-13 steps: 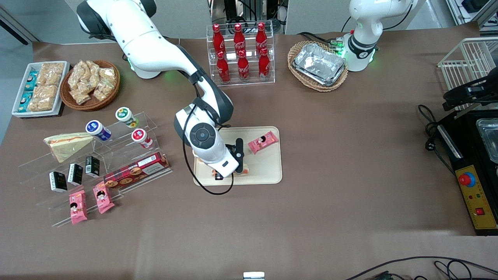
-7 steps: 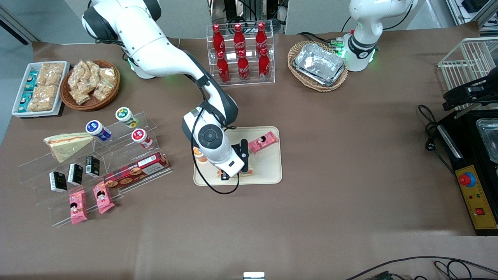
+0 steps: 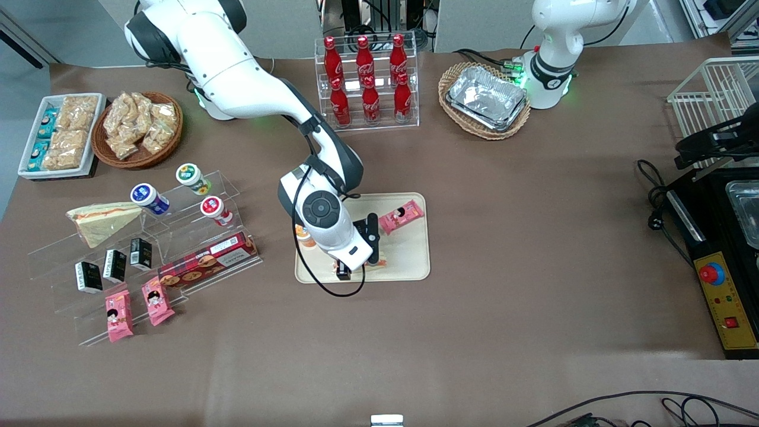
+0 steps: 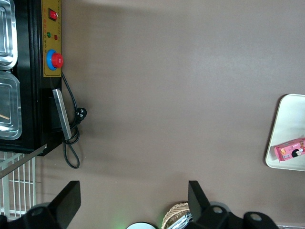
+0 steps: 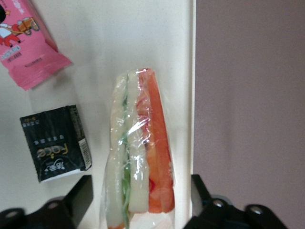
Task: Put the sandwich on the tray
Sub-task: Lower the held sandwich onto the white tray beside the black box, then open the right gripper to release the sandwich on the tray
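Note:
The sandwich lies edge-on on the cream tray, close along its rim, its pale bread and its orange and green stripes showing through the clear wrap. My right gripper straddles one end of it. Both fingers stand apart from the wrap, so the gripper is open. From the front, the gripper hangs low over the tray, at the edge nearest the camera. Only a sliver of the sandwich peeks out beside the wrist.
A pink snack pack and a small black carton also lie on the tray. An acrylic shelf toward the working arm's end holds another wrapped sandwich, cups and packs. A cola bottle rack and a basket of foil trays stand farther from the camera.
The right arm shifted toward the parked arm's end and came down over the tray. In the last half second it barely moved.

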Robot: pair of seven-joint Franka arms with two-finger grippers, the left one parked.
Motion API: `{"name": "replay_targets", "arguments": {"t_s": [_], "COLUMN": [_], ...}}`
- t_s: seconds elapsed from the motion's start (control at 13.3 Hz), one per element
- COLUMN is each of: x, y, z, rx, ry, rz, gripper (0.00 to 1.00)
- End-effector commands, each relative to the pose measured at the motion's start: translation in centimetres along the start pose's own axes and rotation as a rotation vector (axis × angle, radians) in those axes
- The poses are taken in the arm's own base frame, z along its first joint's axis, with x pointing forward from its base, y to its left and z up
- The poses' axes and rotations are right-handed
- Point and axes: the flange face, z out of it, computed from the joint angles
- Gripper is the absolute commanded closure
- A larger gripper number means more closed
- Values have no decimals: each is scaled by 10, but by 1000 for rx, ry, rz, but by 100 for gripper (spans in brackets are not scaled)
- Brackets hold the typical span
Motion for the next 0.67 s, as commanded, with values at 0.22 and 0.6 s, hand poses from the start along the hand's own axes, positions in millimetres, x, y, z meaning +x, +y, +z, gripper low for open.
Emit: {"name": "replay_targets", "arguments": {"t_s": [0.22, 0.6], "x": [-5, -43], "y": [2, -1], "z": [-53, -172], "rx": [14, 75], "ry": [11, 67], "rz": [14, 172], "gripper": [0, 0]}}
